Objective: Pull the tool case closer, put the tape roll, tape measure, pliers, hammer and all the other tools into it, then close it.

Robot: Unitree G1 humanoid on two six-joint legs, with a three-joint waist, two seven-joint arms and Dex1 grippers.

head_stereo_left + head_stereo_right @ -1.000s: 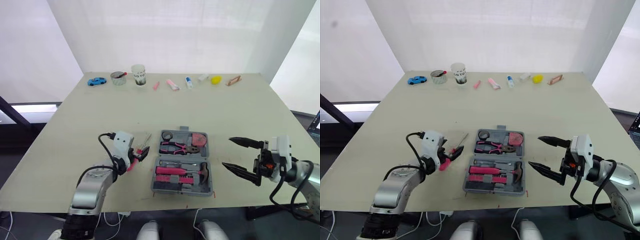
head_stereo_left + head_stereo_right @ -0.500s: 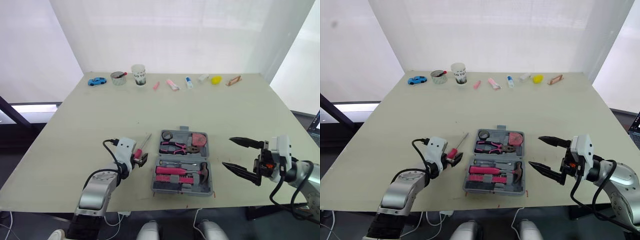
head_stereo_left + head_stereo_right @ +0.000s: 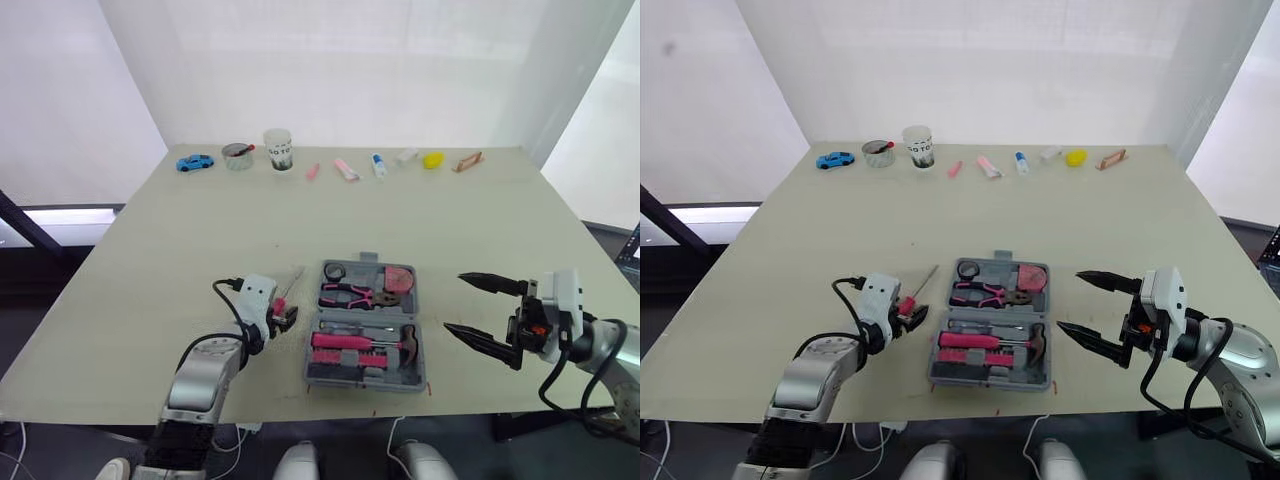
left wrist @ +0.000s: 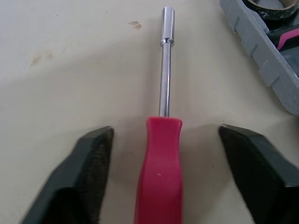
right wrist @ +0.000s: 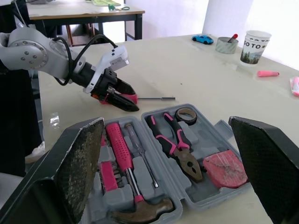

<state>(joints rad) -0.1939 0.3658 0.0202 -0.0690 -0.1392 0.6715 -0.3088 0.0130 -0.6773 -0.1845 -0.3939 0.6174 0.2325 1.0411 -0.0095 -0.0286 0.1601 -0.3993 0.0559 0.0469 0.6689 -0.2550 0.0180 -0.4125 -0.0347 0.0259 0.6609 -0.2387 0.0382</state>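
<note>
We log: L gripper (image 3: 912, 317) open, fingers either side of red screwdriver (image 4: 159, 172) handle, gaps both sides; screwdriver flat on table (image 3: 450, 220), just left of tool case (image 3: 366, 311). R gripper (image 3: 455, 303) wide open, empty, right of case. Case lid open, w/ hammer (image 5: 140, 212), pliers (image 5: 180, 149), tape roll (image 5: 187, 113), tape measure (image 5: 225, 169) inside.

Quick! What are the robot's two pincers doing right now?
Left pincer: open, either side of the red-handled metal screwdriver, not gripping.
Right pincer: open, empty.

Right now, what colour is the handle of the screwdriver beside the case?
The screwdriver handle is red; the left wrist view shows it best.
</note>
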